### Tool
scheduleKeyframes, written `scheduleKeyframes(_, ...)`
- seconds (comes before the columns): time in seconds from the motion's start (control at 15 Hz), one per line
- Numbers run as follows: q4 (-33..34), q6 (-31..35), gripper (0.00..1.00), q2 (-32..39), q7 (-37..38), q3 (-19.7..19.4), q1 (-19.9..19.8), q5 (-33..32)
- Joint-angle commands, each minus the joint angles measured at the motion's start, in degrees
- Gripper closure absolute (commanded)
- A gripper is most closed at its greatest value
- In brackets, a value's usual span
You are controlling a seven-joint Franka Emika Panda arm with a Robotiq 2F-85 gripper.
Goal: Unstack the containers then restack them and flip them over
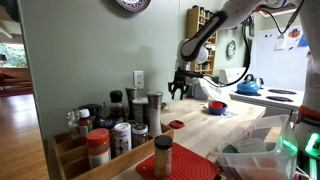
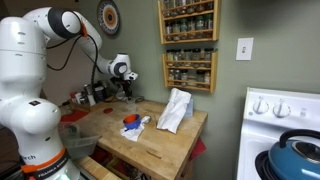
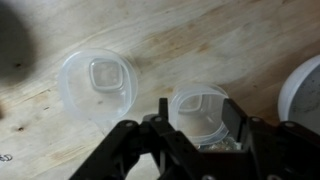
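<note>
In the wrist view a clear plastic container (image 3: 96, 84) stands upright on the wooden counter (image 3: 230, 40), up and to the left of my jaws. A second clear container (image 3: 198, 108) sits below my gripper's fingers (image 3: 198, 125). The fingers do not touch it and it looks tilted, with its opening showing. In both exterior views my gripper (image 1: 178, 88) (image 2: 125, 92) hangs a little above the far end of the counter, near the wall. The containers are too small to make out there.
A white round object (image 3: 306, 95) lies at the right edge of the wrist view. A white cloth (image 2: 175, 110) and a red and blue item (image 2: 131, 121) lie on the counter. Spice jars (image 1: 120, 125) crowd one end. A blue kettle (image 1: 248, 87) stands on the stove.
</note>
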Motion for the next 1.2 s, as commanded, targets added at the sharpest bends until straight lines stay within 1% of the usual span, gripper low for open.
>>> scheduleKeyframes(0.0, 1.91, 0.90, 0.16, 2.82, -0.33, -1.67, 1.29, -1.94)
scheduleKeyframes(0.07, 2.23, 0.85, 0.10, 3.25, -0.21, -1.98, 1.46, -2.37)
scheduleKeyframes(0.13, 2.55, 0.78, 0.13, 3.67, -0.13, -2.21, 1.57, -2.70)
scheduleKeyframes(0.2, 2.85, 0.70, 0.21, 4.10, -0.22, -2.36, 1.63, -2.91)
scheduleKeyframes(0.27, 3.07, 0.61, 0.41, 4.49, -0.23, -2.50, 1.72, -3.05)
scheduleKeyframes(0.33, 3.28, 0.61, 0.41, 4.81, -0.14, -2.67, 1.85, -3.27)
scheduleKeyframes(0.47, 3.74, 0.60, 0.55, 5.47, -0.18, -2.84, 1.94, -3.43)
scheduleKeyframes(0.53, 3.96, 0.58, 0.66, 5.77, -0.24, -2.89, 1.95, -3.43)
scheduleKeyframes(0.6, 4.12, 0.48, 0.72, 6.01, -0.25, -2.98, 1.98, -3.47)
scheduleKeyframes(0.67, 4.15, 0.33, 0.81, 6.19, -0.28, -3.03, 1.99, -3.41)
scheduleKeyframes(0.87, 4.12, 0.17, 0.99, 6.68, -0.30, -3.15, 2.03, -3.23)
scheduleKeyframes(1.0, 3.68, -0.66, 1.00, 5.31, -0.03, -3.30, 2.04, -3.21)
scheduleKeyframes(1.07, 3.19, -1.12, 0.97, 4.00, 0.12, -3.49, 2.08, -3.48)
scheduleKeyframes(1.13, 2.72, -1.60, 0.97, 2.66, -0.07, -3.46, 1.93, -3.31)
